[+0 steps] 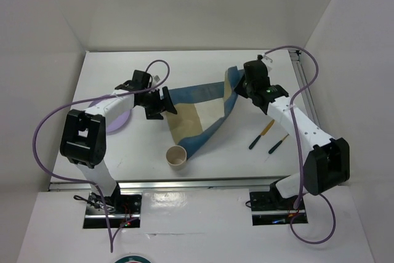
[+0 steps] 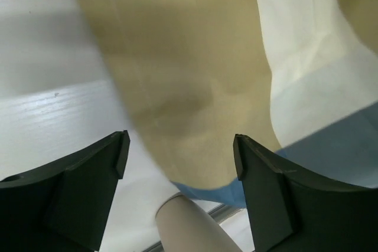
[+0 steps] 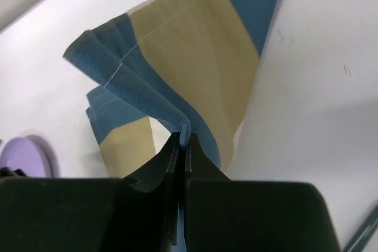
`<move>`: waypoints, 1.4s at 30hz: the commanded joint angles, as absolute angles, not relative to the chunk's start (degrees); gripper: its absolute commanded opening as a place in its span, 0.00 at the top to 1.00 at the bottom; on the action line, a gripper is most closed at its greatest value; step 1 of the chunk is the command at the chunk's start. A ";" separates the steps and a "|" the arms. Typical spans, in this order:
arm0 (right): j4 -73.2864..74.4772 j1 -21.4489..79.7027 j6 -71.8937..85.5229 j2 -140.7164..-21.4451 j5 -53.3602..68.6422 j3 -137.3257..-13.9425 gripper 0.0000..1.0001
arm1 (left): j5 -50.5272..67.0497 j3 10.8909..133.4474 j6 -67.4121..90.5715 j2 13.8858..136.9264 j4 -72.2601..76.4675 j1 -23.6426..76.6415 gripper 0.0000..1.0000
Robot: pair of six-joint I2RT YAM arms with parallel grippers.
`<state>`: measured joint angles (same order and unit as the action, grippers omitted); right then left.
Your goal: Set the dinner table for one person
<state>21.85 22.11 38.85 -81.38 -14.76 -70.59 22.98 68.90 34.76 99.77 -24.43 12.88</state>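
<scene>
The white dinner table [image 1: 123, 66] holds a blue-and-tan striped cloth mat [image 1: 198, 117], crumpled and partly lifted. My right gripper [image 1: 237, 88] is shut on the mat's blue edge at the far right corner; in the right wrist view the jaws [image 3: 184, 138] pinch a fold of the mat [image 3: 195, 57]. My left gripper [image 1: 162, 104] is open and empty just above the mat's left side. In the left wrist view its fingers [image 2: 180, 154] stand wide apart over the tan cloth [image 2: 195, 81]. A tan paper cup [image 1: 176, 156] stands by the mat's near corner and shows in the left wrist view [image 2: 189, 228].
A purple plate [image 1: 117, 121] lies at the left, partly under the left arm, and shows in the right wrist view [image 3: 23, 156]. Two utensils with green and orange handles [image 1: 261, 135] [image 1: 278, 144] lie at the right. An aluminium rail [image 1: 184, 184] runs along the near edge.
</scene>
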 commanded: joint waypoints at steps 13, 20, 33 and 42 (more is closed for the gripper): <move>20.47 19.95 45.18 -81.83 -9.22 -63.98 1.00 | 21.88 72.04 35.95 108.35 -27.95 13.97 0.16; 21.01 19.95 44.65 -80.33 -9.23 -62.50 1.00 | 21.88 80.33 38.05 119.51 -28.74 15.73 0.54; 18.19 19.42 47.97 -73.75 -6.50 -47.48 1.00 | 12.31 113.88 35.60 128.84 -40.94 13.10 1.00; 11.17 21.27 55.01 -69.43 -6.06 -33.77 1.00 | 8.71 124.98 36.30 131.57 -44.82 8.27 1.00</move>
